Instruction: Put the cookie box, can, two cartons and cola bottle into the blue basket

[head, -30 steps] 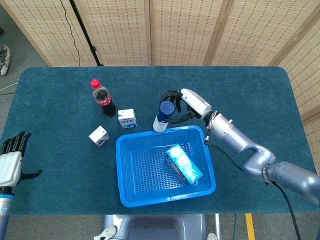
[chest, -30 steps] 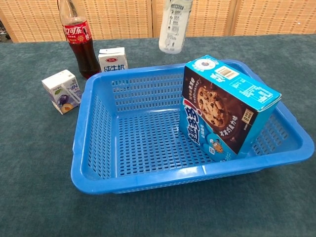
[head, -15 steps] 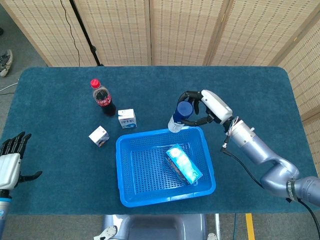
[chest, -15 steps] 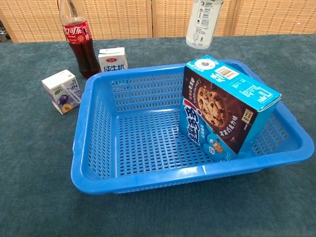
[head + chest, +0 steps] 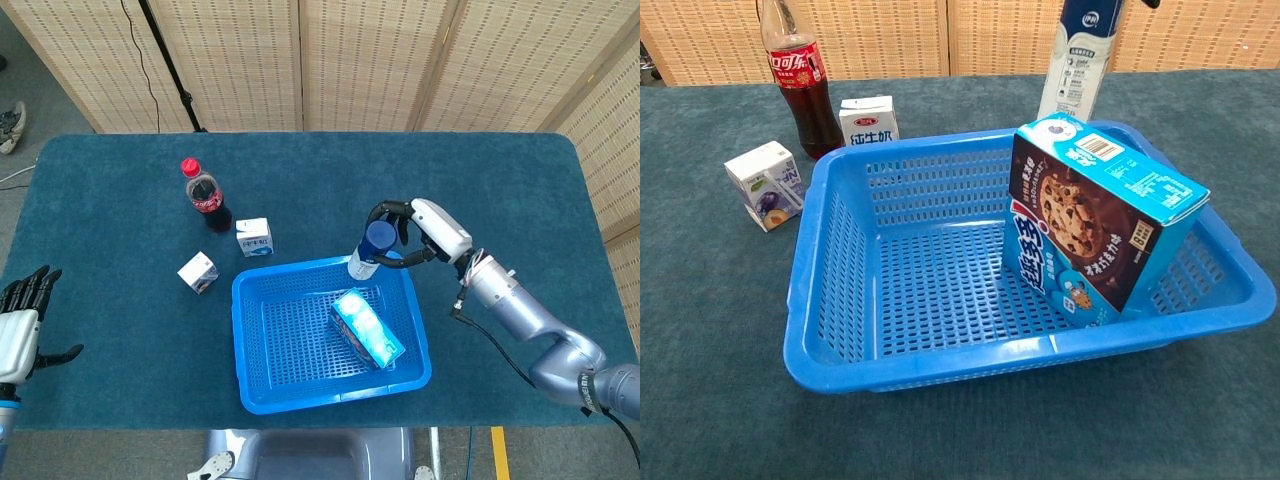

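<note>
Right hand (image 5: 418,226) is gripping the can (image 5: 372,248) in its fingers, above the blue basket's (image 5: 258,385) far rim; the cookie box (image 5: 367,327) is lying inside. Left hand (image 5: 20,325) is resting with fingers apart.

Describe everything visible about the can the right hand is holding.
The can is tall and slim, with a dark blue top, a white body and small print. It looks like metal, though that is hard to confirm. The right hand grips it near the top, upright to slightly tilted, above the far right rim of the blue basket, behind the cookie box. Only the fingers touch it.
</note>
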`<state>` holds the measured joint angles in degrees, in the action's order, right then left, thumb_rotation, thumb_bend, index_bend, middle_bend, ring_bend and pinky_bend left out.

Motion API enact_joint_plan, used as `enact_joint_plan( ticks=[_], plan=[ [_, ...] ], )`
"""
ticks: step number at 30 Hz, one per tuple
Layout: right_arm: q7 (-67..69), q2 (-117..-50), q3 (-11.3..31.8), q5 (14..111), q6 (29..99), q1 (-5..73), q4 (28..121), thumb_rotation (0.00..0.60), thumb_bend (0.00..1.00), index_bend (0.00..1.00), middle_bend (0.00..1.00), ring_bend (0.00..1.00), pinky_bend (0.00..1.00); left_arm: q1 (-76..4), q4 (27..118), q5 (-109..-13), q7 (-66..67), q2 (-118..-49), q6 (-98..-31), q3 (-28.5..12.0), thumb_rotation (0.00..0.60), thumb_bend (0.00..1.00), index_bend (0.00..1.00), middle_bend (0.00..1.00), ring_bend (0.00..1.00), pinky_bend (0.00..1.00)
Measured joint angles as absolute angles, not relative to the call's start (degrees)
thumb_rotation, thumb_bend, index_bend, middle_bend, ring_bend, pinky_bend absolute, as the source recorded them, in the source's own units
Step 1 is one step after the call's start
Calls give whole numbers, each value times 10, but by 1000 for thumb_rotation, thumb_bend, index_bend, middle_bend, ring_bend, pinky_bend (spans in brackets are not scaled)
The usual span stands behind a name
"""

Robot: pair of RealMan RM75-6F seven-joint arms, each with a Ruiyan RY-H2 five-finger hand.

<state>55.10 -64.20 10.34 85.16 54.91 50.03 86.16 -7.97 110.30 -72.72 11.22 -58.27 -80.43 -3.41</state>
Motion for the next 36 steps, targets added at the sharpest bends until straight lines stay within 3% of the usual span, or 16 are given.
enact_joint_plan(
  ticks=[16,21,29,36],
  plan=[
    [550,-686,76,884,538,494,810,600,437,586,549,524,638,-80,1101,-725,107,-581,-798,-36,600,0,0,0,0,0],
    [564,-700,62,908,550,490,784,600,437,520,454,416,606,-80,1101,-725,108,-581,-797,-36,600,0,0,0,0,0],
    [594,-717,32,958,589,484,731,600,438,285,224,244,452,-81,1102,-724,115,-584,-795,-36,600,0,0,0,0,0],
    [565,-724,25,965,622,471,720,600,434,209,142,212,378,-80,1103,-725,115,-585,-796,-35,600,0,0,0,0,0]
  ],
)
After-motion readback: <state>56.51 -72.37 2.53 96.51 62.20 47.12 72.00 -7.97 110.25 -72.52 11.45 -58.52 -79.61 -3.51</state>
